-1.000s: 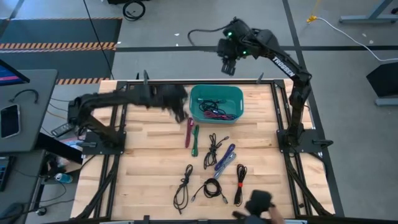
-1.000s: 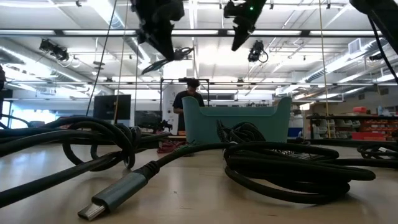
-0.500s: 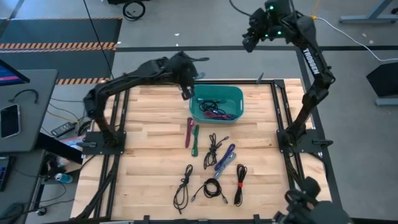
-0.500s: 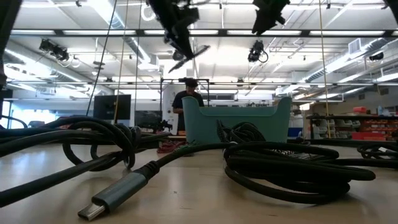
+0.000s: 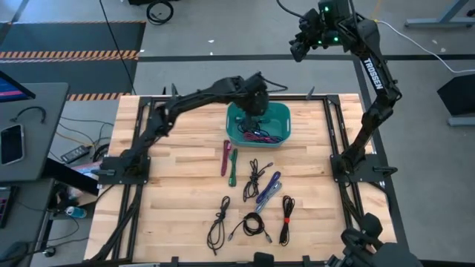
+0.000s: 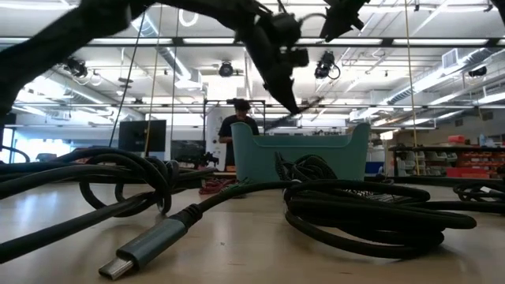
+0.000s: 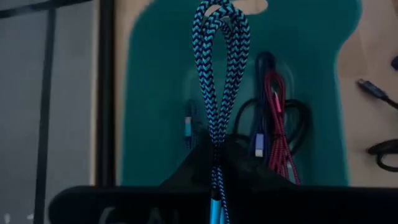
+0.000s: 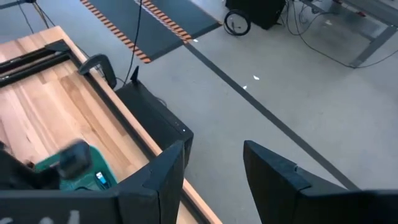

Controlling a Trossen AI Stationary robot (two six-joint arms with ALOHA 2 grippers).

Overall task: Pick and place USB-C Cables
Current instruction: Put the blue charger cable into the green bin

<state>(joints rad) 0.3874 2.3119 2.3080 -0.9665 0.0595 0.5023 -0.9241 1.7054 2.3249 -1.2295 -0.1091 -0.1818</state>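
My left pincer grips a blue braided cable over the teal bin; next I must release.

teal bin on wooden table, person behind

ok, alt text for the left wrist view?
The left gripper, shut on a folded blue-and-black braided cable, holds it above the teal bin. Black, blue and red cables already lie inside the bin, on the wooden table.
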